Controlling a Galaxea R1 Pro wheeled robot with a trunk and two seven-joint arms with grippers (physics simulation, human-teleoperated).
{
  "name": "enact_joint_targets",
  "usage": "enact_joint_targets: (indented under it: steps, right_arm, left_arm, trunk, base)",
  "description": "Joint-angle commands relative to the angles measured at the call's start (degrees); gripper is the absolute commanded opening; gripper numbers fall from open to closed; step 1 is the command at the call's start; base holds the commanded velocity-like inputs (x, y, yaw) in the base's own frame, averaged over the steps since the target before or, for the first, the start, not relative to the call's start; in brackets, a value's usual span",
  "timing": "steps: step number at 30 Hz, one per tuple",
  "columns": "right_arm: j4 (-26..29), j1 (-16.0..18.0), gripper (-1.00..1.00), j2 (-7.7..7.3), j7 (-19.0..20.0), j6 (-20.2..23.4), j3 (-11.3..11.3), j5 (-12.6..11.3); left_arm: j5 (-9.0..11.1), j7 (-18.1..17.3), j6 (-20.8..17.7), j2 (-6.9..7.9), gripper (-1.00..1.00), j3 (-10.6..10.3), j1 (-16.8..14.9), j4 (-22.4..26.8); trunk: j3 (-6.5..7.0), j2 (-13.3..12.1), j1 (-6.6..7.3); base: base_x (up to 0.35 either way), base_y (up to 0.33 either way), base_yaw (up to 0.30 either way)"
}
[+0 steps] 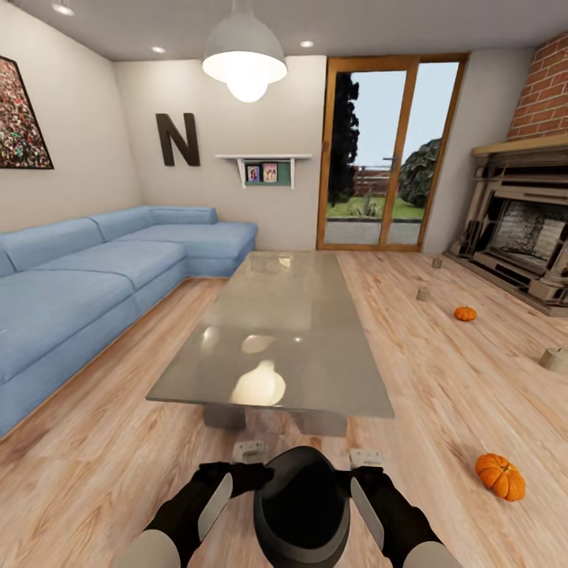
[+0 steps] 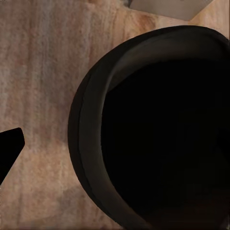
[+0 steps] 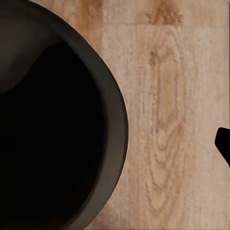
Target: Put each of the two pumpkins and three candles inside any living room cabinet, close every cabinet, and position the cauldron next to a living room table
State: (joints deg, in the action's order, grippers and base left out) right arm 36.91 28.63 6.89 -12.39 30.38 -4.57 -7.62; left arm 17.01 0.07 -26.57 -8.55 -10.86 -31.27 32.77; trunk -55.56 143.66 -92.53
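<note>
Head view: cauldron is carried between both arms, just short of the near edge of the glass table, above the wood floor. Left tool sits at the rim's left side, right tool at the rim's right; each looks clamped on the rim but the fingers are dark on dark, so I cannot tell the actual jaw state. Pumpkins are on the floor to the right: one near the robot, one further off toward the fireplace. Candles are also on the floor on that side, well apart. Sofa runs along the left. Left wrist view: cauldron mouth is right beside the camera, a dark finger tip at the frame edge apart from the pot; tool state not readable here. Right wrist view: same story, cauldron rim over floorboards, one dark finger tip at the edge, state not readable. Risks, my read: a two-point rim hold means uneven arm motion could tilt or drop the pot; driving further forward could knock the table edge; the near pumpkin is in the path for any turn to the right.
</note>
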Motion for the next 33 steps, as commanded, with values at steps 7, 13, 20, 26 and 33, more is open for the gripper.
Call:
enact_joint_targets:
  steps: [7,13,20,26,33]
  right_arm:
    - [0.1,0.0,1.0,-0.04,-0.5,0.2,-0.3,-0.6]
    - [-0.1,0.0,1.0,-0.04,-0.4,0.2,-0.3,-0.6]
    - [-0.1,0.0,1.0,-0.04,-0.4,0.2,-0.3,-0.6]
    - [-0.1,0.0,1.0,-0.04,-0.4,0.2,-0.3,-0.6]
    - [0.0,0.0,1.0,-0.04,-0.4,0.3,-0.3,-0.6]
  left_arm:
    - [0.1,0.0,-0.8,0.02,1.0,-0.1,0.0,0.2]
    - [0.2,0.0,-0.8,0.03,1.0,0.0,0.0,0.5]
    - [0.3,-0.1,-0.8,0.19,1.0,0.4,0.0,1.5]
    - [0.2,-0.1,-0.8,0.2,1.0,0.3,0.0,1.5]
    - [0.2,-0.1,-0.8,0.2,1.0,0.3,0.0,1.5]
  trunk:
    - [1.5,-0.1,0.19]
    - [1.94,-0.1,0.24]
    - [1.94,-0.1,0.24]
    - [1.94,-0.1,0.24]
    - [1.94,-0.1,0.24]
  base:
    - [0.0,0.0,0.0]
    - [0.0,0.0,0.0]
    - [-0.046,0.0,0.0]
    - [-0.315,0.0,0.0]
    - [-0.343,0.0,0.0]
